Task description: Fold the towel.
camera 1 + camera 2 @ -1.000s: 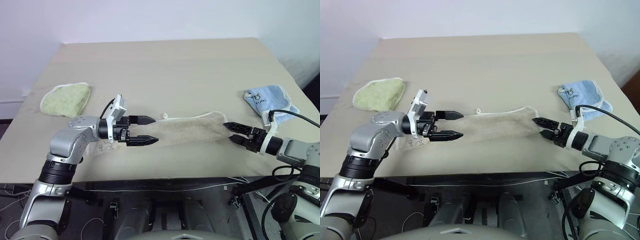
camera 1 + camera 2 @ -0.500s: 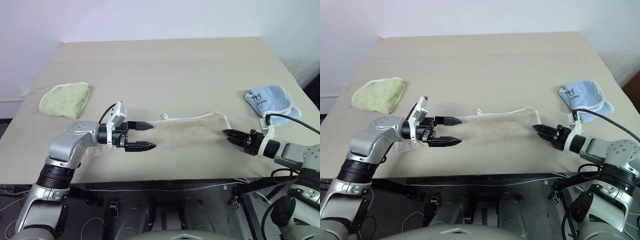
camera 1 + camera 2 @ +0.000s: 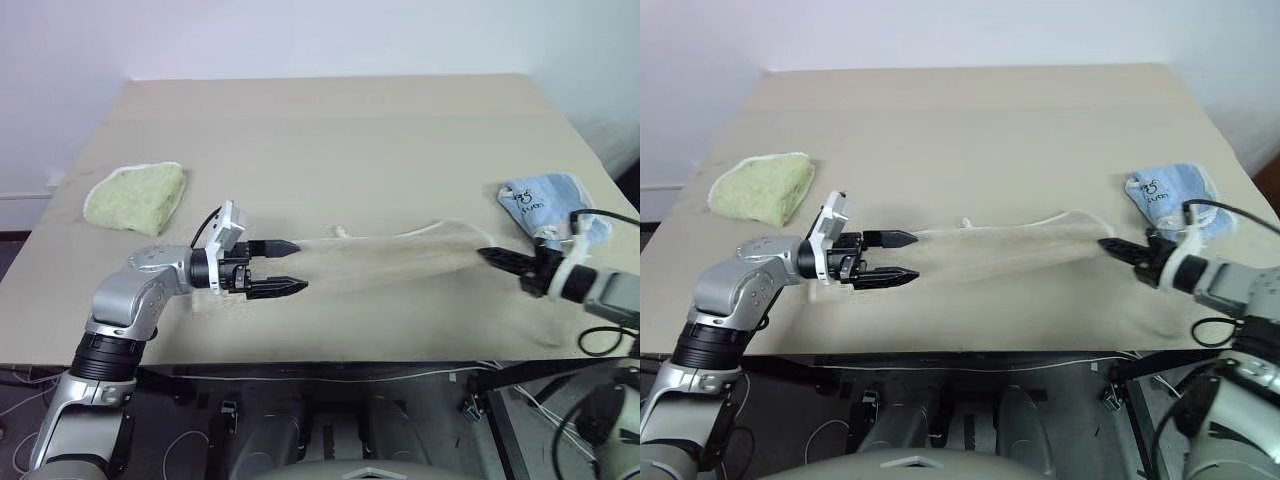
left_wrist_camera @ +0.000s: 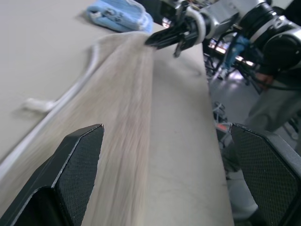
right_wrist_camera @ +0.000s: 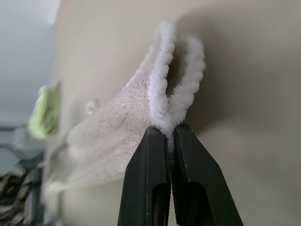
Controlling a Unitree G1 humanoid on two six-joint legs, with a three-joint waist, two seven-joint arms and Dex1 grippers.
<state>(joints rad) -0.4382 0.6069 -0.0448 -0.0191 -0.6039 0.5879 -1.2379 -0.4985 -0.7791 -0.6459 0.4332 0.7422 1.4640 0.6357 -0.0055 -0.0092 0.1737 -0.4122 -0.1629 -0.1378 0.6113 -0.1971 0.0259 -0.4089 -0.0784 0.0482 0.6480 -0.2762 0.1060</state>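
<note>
Both tools were out: our right tool (image 5: pixel 169 134) was pinched on the towel (image 3: pixel 400 258) end, towel stretched across the desk (image 3: pixel 330 130) toward our left tool (image 3: pixel 285 267), fingers spread wide.

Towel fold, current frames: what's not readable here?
- Towel: motion-blurred in both eye views; weave and any logo unreadable.
- Its left end: hidden behind the open left gripper in the eye views, cut off by the frame edge in the left wrist view.
- Towel edge inside the shut right gripper: right wrist view, fingers cover how much is pinched.
- Print on the light blue cloth: too small to read.
</note>
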